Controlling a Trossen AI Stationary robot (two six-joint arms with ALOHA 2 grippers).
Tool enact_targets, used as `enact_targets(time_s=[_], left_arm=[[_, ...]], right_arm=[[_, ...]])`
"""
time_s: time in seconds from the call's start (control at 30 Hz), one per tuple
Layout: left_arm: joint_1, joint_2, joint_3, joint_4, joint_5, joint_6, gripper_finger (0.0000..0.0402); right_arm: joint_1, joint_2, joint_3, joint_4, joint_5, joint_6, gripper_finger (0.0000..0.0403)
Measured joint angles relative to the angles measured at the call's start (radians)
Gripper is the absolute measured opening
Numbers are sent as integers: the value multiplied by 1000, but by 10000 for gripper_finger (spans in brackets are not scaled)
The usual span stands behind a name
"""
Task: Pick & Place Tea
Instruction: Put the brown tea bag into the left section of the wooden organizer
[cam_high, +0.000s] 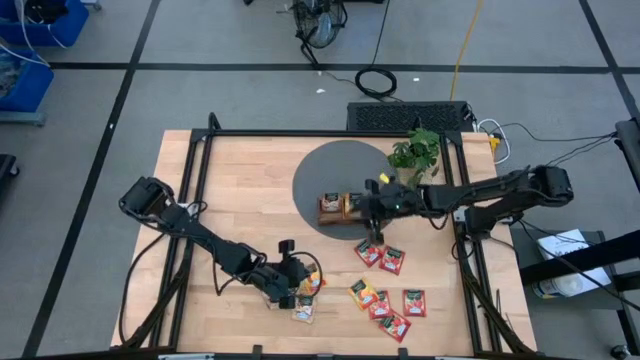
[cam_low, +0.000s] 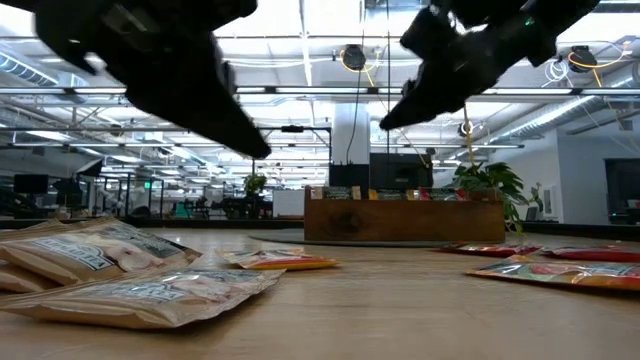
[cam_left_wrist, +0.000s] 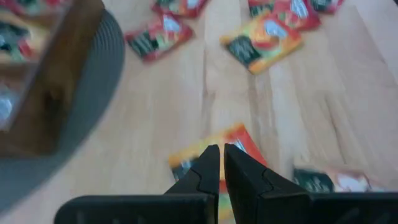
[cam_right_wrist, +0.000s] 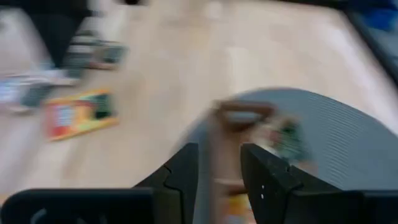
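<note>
Premises present as an open-plan industrial lab: taped grid floor (cam_high: 100, 90) around the wooden table (cam_high: 240, 190), blue bins (cam_high: 25, 75) upper left, loose cables (cam_high: 376, 80), ceiling strip lighting (cam_low: 300, 95) across the background.

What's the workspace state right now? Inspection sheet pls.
Surface: wooden table with a grey round mat.
Job's things: tea sachets loose at the front; some in the wooden tray on the mat.
Clutter: plant by the mat.
Grippers: left gripper over the front sachets, jaws shut, nothing seen held; right gripper at the tray, jaws apart.
Cables: black coil and yellow cable on the floor.
Surroundings: blue bins.
</note>
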Motion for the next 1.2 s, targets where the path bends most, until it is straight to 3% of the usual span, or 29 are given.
enact_targets(time_s=[0.17, 0.33, 0.5, 0.67, 0.83, 1.0, 1.2], left_arm=[[-32, -24, 1, -88, 153, -185, 31], [-95, -27, 4, -93, 306, -357, 31], [-184, -27, 4, -79, 257, -492, 31], [-237, 11, 4, -72, 169, -534, 31], [-242, 59, 3, -60, 164, -556, 31], [-246, 90, 4, -35, 160, -547, 31], [-244, 98, 4, -46, 119, -524, 31]], right_arm=[[142, 55, 0, 98, -7, 2, 95], [237, 228, 0, 341, -6, -22, 85], [228, 421, 8, 599, -63, -19, 75], [164, 606, 149, 618, -222, 52, 67], [160, 776, 347, 546, -326, 83, 72], [161, 842, 464, 405, -330, 139, 99], [159, 850, 478, 417, -352, 209, 145]])
